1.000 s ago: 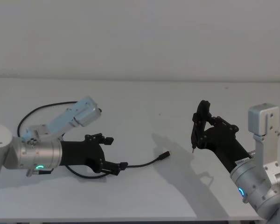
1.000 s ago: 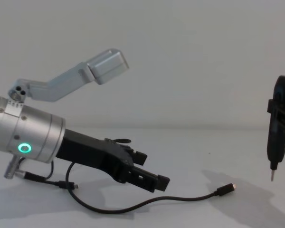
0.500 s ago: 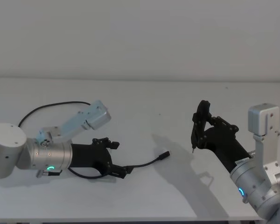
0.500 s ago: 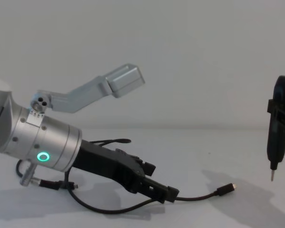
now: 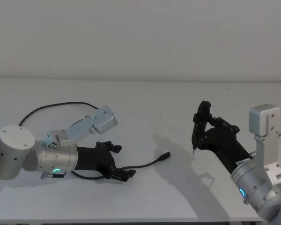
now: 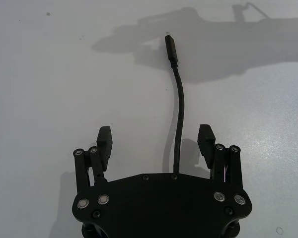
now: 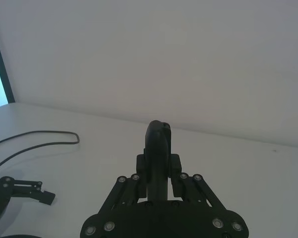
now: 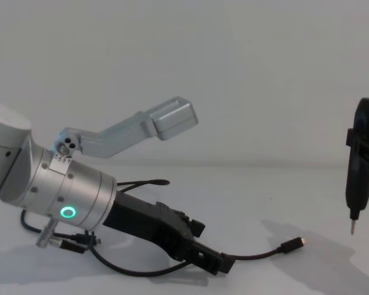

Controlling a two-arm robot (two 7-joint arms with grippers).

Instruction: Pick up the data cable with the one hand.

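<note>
Lying slack on the smooth, matte white table (image 5: 140,98), the one data cable (image 5: 147,164) is a thin, round, flexible black cord. It sweeps in a wide loop at the table's left, disappears behind the left arm, and ends in a single small boxy black plug (image 5: 165,156) with a metal tip, near the table's middle.

The left gripper (image 5: 121,161) is angular black plastic on a thick brushed-silver cylinder with one green glowing ring (image 5: 56,170), and it sits low over the cable. Its two short, blocky fingers (image 6: 104,141) stand spread wide. In the left wrist view the cable runs straight out between them, clear of both pads.

The right gripper (image 5: 200,137), well apart on the table's right, has the same black linkage build, on a silver arm with one blue ring (image 5: 242,192). Its two fingers are clamped on one slim dark upright tool (image 5: 202,115). This tool has a rounded top and a thin pin-like tip that points down and hangs above the table.
</note>
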